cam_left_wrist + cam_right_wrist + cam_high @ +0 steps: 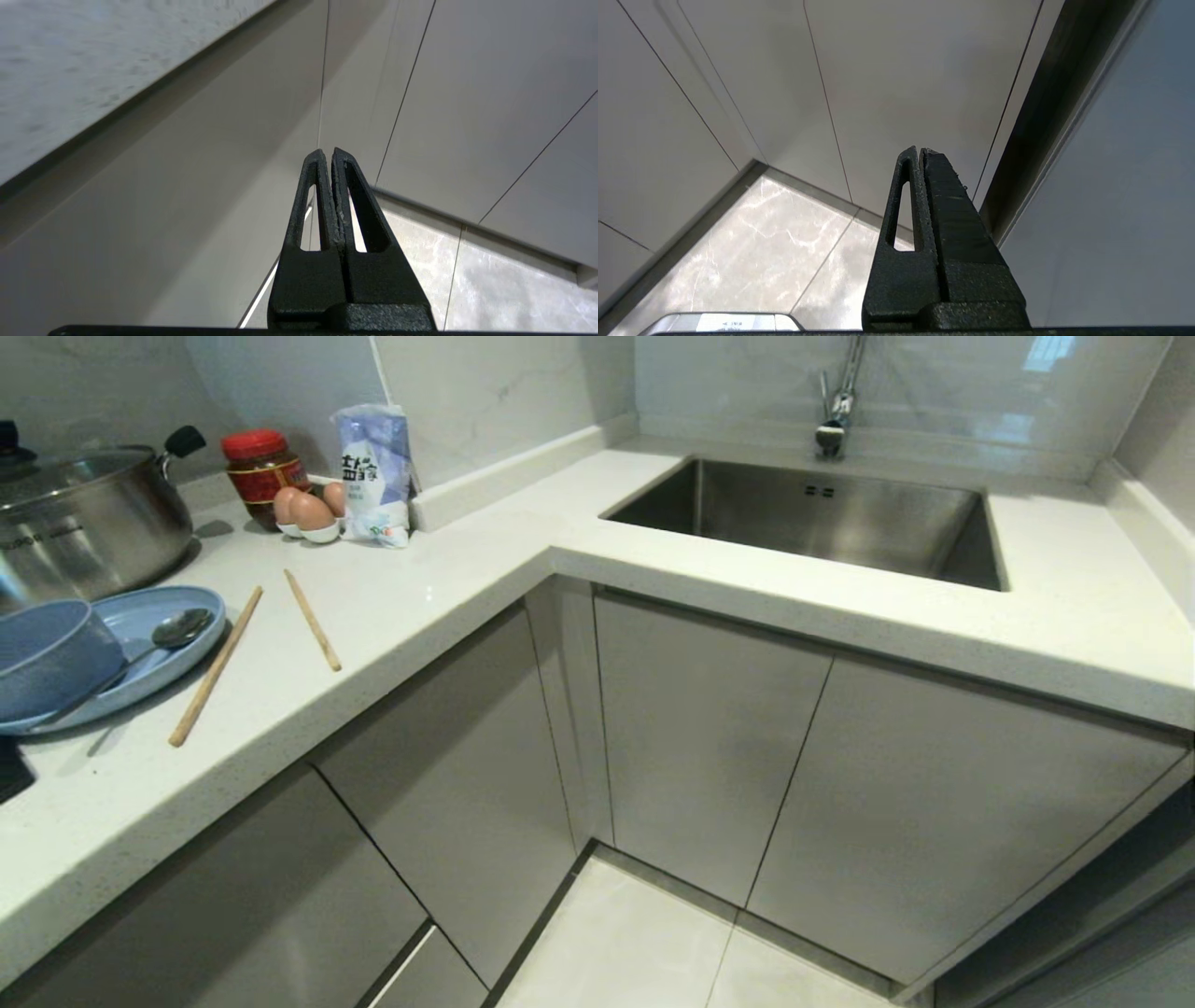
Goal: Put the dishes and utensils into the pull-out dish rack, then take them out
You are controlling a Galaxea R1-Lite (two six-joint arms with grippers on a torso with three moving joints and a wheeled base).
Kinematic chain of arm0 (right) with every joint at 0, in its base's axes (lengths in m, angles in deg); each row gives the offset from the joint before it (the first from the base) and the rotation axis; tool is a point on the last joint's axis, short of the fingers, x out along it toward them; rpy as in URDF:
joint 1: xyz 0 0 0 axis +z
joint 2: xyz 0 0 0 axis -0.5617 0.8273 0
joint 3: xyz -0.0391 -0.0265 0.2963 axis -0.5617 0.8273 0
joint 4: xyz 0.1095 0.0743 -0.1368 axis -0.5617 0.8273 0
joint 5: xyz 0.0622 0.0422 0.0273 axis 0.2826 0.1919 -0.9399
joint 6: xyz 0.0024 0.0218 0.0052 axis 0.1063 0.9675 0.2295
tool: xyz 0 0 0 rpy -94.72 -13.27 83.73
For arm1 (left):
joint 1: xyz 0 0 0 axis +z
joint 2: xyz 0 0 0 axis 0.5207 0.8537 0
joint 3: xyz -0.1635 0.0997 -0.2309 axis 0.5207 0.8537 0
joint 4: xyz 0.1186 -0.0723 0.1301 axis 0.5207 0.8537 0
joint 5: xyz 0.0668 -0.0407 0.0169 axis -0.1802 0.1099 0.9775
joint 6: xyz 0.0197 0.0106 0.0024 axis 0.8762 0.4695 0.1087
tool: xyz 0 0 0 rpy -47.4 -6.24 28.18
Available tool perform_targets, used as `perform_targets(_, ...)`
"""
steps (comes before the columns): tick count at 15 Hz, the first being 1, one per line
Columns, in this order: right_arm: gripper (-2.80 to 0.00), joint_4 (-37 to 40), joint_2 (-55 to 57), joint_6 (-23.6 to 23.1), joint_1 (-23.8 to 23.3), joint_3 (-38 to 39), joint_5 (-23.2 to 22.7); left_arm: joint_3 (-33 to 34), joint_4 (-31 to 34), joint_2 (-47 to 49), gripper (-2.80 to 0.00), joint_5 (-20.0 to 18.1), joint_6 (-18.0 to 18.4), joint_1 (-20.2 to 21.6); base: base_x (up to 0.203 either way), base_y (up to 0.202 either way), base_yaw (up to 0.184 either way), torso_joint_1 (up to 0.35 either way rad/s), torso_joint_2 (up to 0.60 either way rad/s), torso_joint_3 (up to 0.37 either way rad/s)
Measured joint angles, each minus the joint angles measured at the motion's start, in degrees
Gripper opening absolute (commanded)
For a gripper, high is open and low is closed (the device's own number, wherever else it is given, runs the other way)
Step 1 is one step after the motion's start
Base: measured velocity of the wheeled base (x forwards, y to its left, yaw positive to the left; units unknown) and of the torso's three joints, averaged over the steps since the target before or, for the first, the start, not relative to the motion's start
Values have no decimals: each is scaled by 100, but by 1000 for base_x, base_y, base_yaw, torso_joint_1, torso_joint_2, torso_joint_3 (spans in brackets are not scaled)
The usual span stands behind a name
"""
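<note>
Left claw (326, 156): two matte black, grainy plastic fingers (306, 205), tapered, each with a long triangular cut-out, on a blocky black base. Right claw (920, 154): same build, one finger ribbed across its face.

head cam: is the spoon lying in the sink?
No, the spoon rests on the blue plate beside the bowl on the counter, and the sink basin shows bare steel.
</note>
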Motion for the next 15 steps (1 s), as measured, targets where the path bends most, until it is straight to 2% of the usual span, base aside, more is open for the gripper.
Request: perform_targets(15,-280,0,0,0,0,0,0,0,0,2,-280,5,-18,0,0,0,0,2,1,201)
